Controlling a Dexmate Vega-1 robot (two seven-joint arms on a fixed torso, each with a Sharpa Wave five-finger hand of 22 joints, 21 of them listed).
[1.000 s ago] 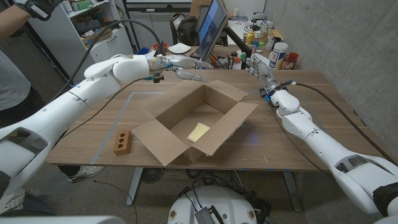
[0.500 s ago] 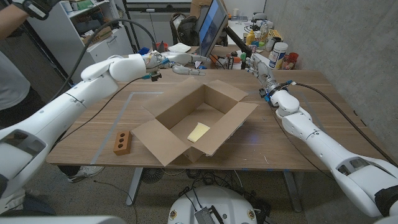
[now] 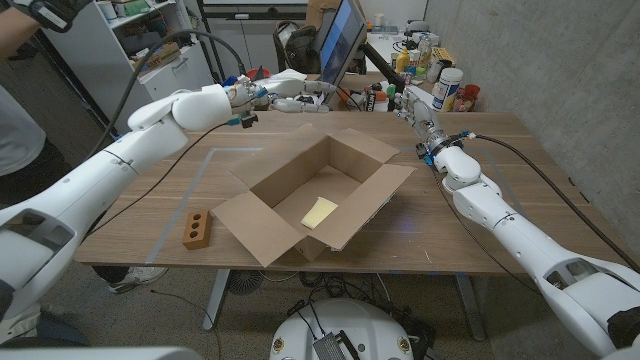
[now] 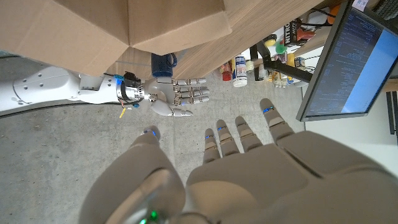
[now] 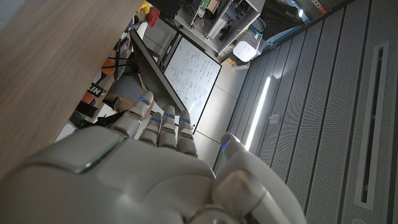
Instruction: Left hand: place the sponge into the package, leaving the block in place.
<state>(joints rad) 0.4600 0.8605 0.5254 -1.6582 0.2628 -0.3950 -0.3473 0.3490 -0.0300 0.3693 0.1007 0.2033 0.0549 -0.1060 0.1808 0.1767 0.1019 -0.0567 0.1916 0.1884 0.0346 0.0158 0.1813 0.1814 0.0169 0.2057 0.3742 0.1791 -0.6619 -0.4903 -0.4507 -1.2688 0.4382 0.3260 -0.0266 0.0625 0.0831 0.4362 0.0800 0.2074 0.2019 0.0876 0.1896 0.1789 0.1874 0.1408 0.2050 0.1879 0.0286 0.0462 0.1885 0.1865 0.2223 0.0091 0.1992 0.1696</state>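
Cluttered workshop surroundings are noted behind a wooden desk [image 3: 200, 185]: a monitor [image 3: 340, 45], bottles and jars along the far edge, and a person at the picture's left edge.

An open cardboard box [image 3: 315, 195], taken to be the package, stands at the middle of the desk with all flaps folded outward. A pale yellow sponge [image 3: 320, 212] is seen lying flat on the box floor, toward the near right wall. A brown block [image 3: 197, 229] with three holes is seen on the desk, well apart from the box on the robot's left, near the front edge.

The left hand [image 3: 290, 85] is held in the air beyond the far edge of the box, with its fingers [image 4: 239, 134] extended and apart and nothing between them. The right hand [image 3: 415, 108] is placed near the far right of the desk; its fingers [image 4: 189, 96] are straight, side by side, and nothing is gripped.

The placing is judged to be done, the sponge being inside and the block undisturbed. The sponge is judged light, soft and compressible, not fragile; should it need re-seating, it would best be pinched across its short sides, since a flat top gives little purchase.
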